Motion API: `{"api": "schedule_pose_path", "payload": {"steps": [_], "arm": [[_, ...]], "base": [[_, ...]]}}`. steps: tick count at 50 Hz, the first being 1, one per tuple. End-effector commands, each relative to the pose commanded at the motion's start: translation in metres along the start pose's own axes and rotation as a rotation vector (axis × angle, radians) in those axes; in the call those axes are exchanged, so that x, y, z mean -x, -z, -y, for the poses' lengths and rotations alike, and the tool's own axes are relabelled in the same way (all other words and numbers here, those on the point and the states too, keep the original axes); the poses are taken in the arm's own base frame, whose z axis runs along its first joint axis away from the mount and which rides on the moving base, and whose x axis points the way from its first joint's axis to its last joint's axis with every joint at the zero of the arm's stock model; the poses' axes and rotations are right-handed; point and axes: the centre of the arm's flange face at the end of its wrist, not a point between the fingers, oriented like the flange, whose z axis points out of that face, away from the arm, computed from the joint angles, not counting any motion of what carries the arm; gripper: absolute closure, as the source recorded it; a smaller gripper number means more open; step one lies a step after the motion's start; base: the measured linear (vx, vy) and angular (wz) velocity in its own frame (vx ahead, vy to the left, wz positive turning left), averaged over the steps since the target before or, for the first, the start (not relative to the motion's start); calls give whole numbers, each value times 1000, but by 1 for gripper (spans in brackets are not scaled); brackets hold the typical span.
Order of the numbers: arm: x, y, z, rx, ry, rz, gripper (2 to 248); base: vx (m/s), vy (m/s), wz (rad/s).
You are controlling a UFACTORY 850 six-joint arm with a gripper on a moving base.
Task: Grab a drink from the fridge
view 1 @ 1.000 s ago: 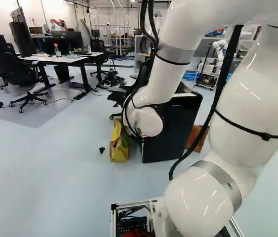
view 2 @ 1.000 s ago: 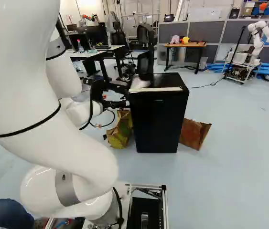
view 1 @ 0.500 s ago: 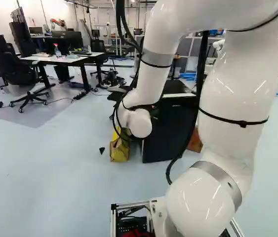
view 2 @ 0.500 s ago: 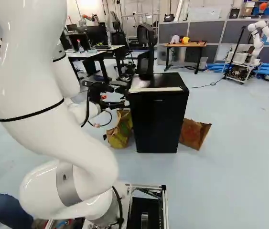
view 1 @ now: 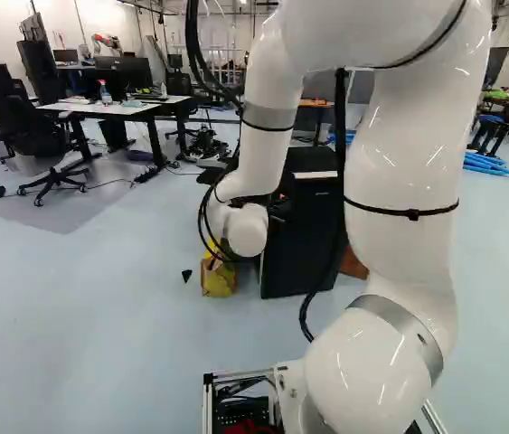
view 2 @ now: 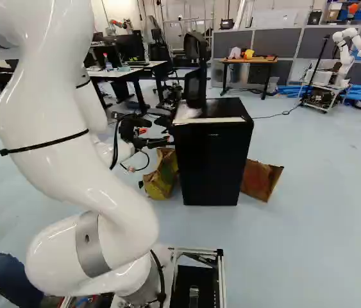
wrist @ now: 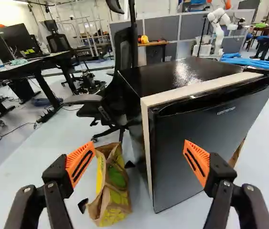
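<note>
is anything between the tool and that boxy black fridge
Nothing visible stands between the orange-padded black tool and the fridge; the yellow-brown paper bag sits on the floor beside it.

one fridge (view 2: 212, 160), one claw (view 2: 167, 132), two paper bags (view 2: 161, 174)

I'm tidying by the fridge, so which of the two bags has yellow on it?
The yellowish bag, left of the fridge in the right base view; the other bag looks plain brown.
</note>
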Motion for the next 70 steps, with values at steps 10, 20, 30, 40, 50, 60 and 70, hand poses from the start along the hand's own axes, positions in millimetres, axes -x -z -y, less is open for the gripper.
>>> {"api": "schedule_pose_path", "payload": {"steps": [10,20,30,40,50,60,70], "arm": [[7,-4,1,40,6,-26,3],[15,-9,2,80,13,-53,3],[23,-15,4,117,22,-79,3],[31,-21,7,152,32,-105,3],[40,-28,11,188,42,-133,3],[49,-36,14,224,52,-160,3],[53,-42,18,259,51,-191,3]], "base": [[0,0,0],[0,0,0],[0,0,0],[0,0,0],[0,0,0],[0,0,0],[0,0,0]]}}
